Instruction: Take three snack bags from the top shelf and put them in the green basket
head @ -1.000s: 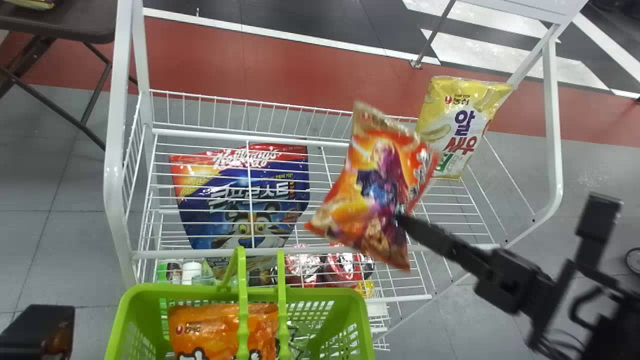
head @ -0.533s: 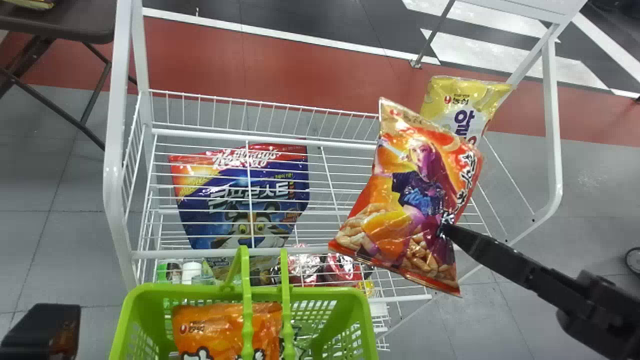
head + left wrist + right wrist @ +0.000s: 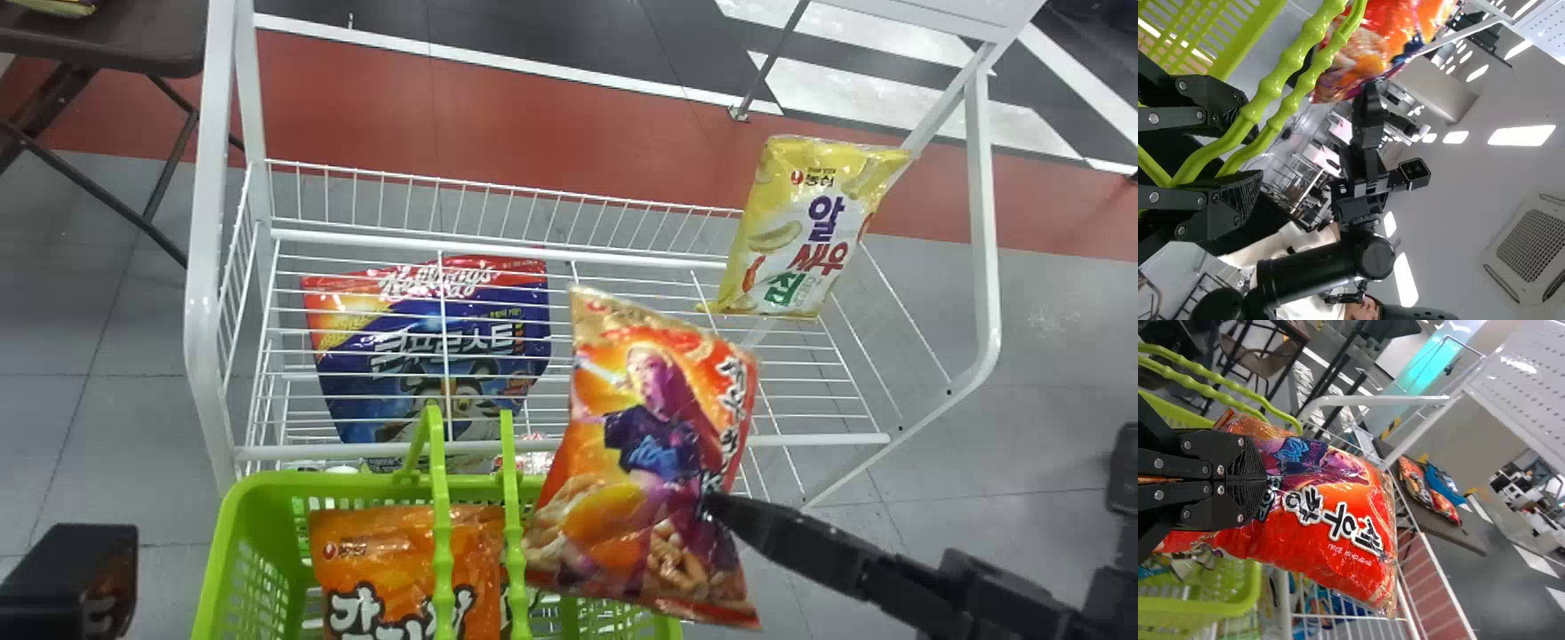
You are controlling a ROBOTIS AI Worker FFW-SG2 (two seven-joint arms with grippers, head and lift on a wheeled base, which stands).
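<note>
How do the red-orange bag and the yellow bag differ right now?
- Support: the red-orange bag is clamped in the right hand; the yellow bag is at the right end of the top shelf.
- Colour: the red-orange bag is mostly red and orange, the yellow bag yellow and white.
- Artwork: the red-orange bag shows a long-haired figure; the yellow bag shows snack pieces.
Shared: both are glossy, with bold lettering.
</note>
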